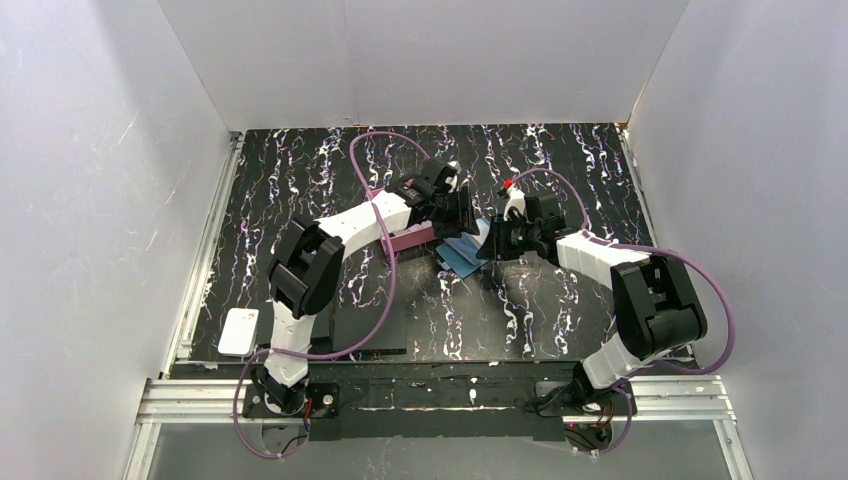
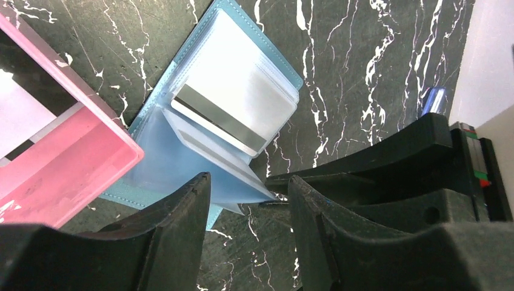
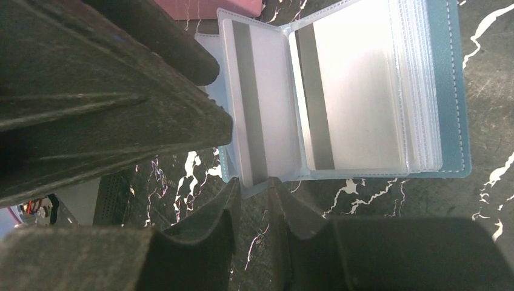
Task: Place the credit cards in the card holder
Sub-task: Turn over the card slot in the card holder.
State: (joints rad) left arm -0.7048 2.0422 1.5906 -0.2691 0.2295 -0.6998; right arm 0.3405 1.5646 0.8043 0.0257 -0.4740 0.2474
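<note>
The pink box sits mid-table, and shows in the left wrist view (image 2: 73,157) with something white inside. Against it lies an open blue card holder (image 1: 462,255) with clear sleeves. Two pale credit cards with dark stripes sit in the sleeves (image 3: 267,103) (image 3: 357,91); one shows in the left wrist view (image 2: 230,103). My right gripper (image 3: 251,185) is shut on the bottom edge of the raised sleeve with a striped card in it. My left gripper (image 2: 250,188) is open and empty, just above that sleeve's corner, facing the right gripper (image 1: 490,243).
A white flat rounded rectangle (image 1: 238,331) lies at the table's front left edge. White walls close in three sides. Both arms crowd over the middle of the black marbled table (image 1: 560,170).
</note>
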